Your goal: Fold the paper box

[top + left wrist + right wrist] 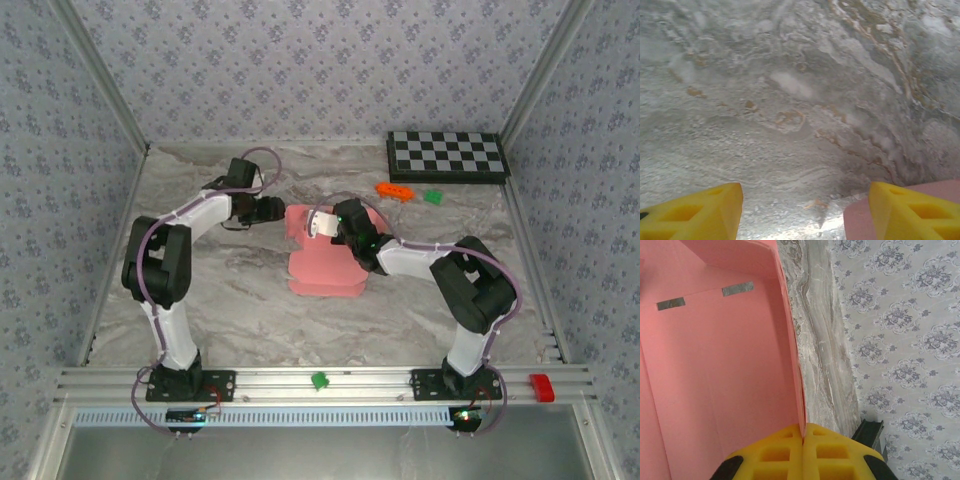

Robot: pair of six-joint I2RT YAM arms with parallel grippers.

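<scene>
Salmon-pink card, the paper box [322,270], is lying partly folded around the middle of the marble table [230,290], with one wall standing up. The right gripper [804,428] is clamping that upright wall's edge, its yellow fingers [777,452] pressing together on the thin card with no gap between them. Two narrow slots [738,288] are showing in the panel ahead of it. The left gripper [805,195] is hanging spread wide over bare marble just beside the box's far left corner, gripping nothing. A rounded corner of card is lying beneath one of its fingers, and I cannot tell whether they are touching. One chequered board [447,157] is sitting in the table's far right corner, with one orange block [394,189] and one green block [433,196] just in front of it. One green piece [320,380] and one red piece [540,386] are resting on the near-edge rail [400,378].
</scene>
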